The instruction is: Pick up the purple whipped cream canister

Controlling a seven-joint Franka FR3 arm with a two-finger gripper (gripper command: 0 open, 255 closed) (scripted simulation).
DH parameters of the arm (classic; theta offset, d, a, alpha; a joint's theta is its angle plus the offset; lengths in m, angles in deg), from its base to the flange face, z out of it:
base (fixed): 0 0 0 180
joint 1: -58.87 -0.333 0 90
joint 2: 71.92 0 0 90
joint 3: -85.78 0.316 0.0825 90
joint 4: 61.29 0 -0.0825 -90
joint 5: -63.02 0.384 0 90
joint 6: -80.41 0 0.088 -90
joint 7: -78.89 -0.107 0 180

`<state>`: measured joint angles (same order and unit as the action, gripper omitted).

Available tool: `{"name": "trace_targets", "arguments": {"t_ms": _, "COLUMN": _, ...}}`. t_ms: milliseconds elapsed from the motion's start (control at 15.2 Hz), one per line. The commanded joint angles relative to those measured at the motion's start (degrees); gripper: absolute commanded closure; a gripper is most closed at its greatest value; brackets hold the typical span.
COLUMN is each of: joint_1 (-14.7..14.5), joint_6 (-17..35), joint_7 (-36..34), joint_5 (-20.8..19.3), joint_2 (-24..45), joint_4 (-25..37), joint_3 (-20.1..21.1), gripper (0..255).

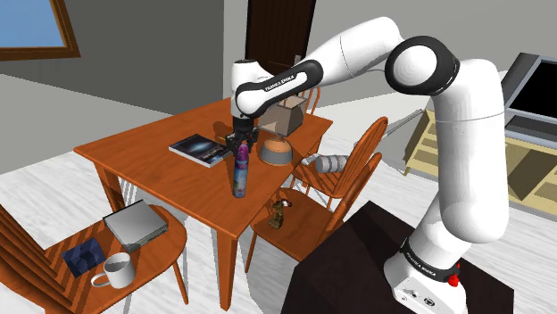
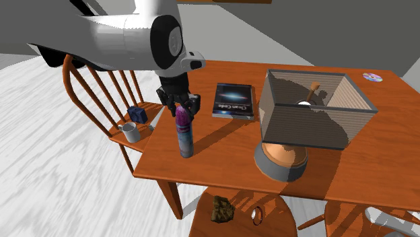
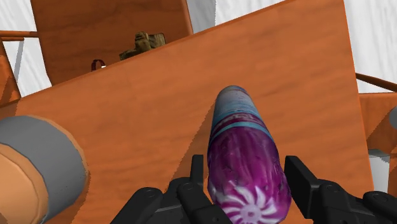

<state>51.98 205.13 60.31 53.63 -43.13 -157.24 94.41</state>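
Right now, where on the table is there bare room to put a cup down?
Bare wood lies between the canister and the lamp, and on the table end past the lamp, near the CD. It is crowded where the gripper hangs over the canister, with the book close behind.

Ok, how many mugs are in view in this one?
1. The pale mug stands on the seat of the wooden chair at the end of the table, beside a grey box and a small blue thing. Others may be hidden.
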Motion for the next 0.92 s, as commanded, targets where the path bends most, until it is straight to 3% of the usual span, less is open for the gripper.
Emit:
{"name": "trace_targets", "arguments": {"t_ms": 0, "joint_1": 0.00, "joint_6": 0.07, "joint_7": -0.02, "joint_5": -0.01, "joint_2": 0.02, "joint_4": -0.08, "joint_3": -0.01, "gripper": 255}}
{"name": "trace_targets", "arguments": {"t_ms": 462, "joint_1": 0.01, "joint_6": 0.11, "joint_7": -0.01, "joint_5": -0.01, "joint_2": 0.01, "joint_4": -0.13, "joint_3": -0.01, "gripper": 255}}
{"name": "trace_targets", "arguments": {"t_ms": 858, "joint_1": 0.14, "joint_6": -3.52, "joint_7": 0.51, "joint_5": 0.55, "joint_2": -2.11, "joint_4": 1.42, "joint_3": 0.27, "gripper": 255}}
